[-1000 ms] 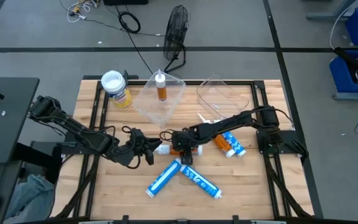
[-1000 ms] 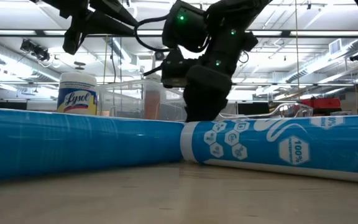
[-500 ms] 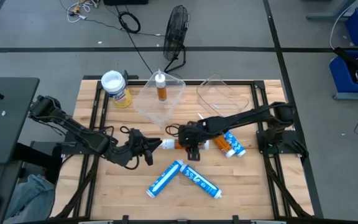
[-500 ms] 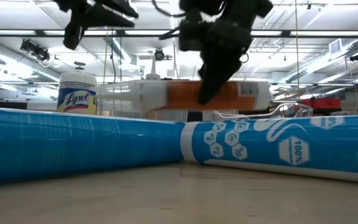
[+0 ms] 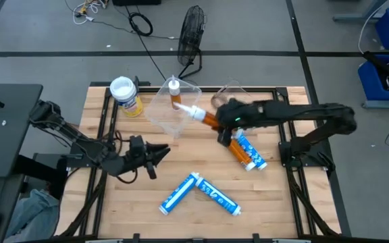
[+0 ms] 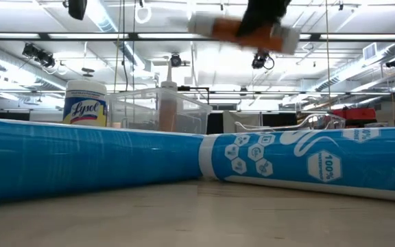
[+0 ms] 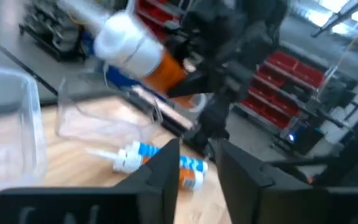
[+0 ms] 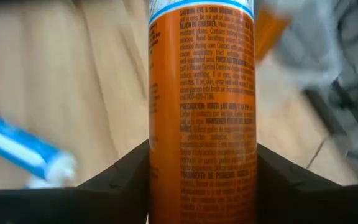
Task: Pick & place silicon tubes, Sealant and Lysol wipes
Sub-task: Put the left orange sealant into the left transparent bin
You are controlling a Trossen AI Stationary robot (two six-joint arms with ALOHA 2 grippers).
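- Wooden worktop (image 5: 147,196), the largest thing here, carries everything; places below are given relative to the clear bin (image 5: 174,108) at its back edge.
- Two clear bins: that one, with one orange tube standing upright inside it, and a second clear bin (image 5: 238,101) just to its right, whose contents I cannot make out.
- One Lysol wipes canister (image 5: 125,96), yellow with a wide white lid, stands upright just left of the clear bin. Judged: stout and rigid, fairly light, smooth-sided; best taken around the body below the lid.
- Two blue-white tubes (image 5: 200,191) lie in a V, well in front of the clear bin, touching at one end. Judged stiff, round and prone to rolling; grip at mid-body.
- One more blue-white tube (image 5: 250,154) and, touching it, an orange one lie in front and to the right of the bin.
- The right pincer (image 5: 220,123) is clamped on an orange sealant tube (image 5: 204,118) at mid-body, lifted clear of the worktop, white nozzle pointing over the clear bin's right corner. The cartridge looks rigid with a glossy label, so a mid-body hold suits it.
- The left pincer (image 5: 155,155) hovers in front and to the left of the bin, fingers slightly apart and empty.
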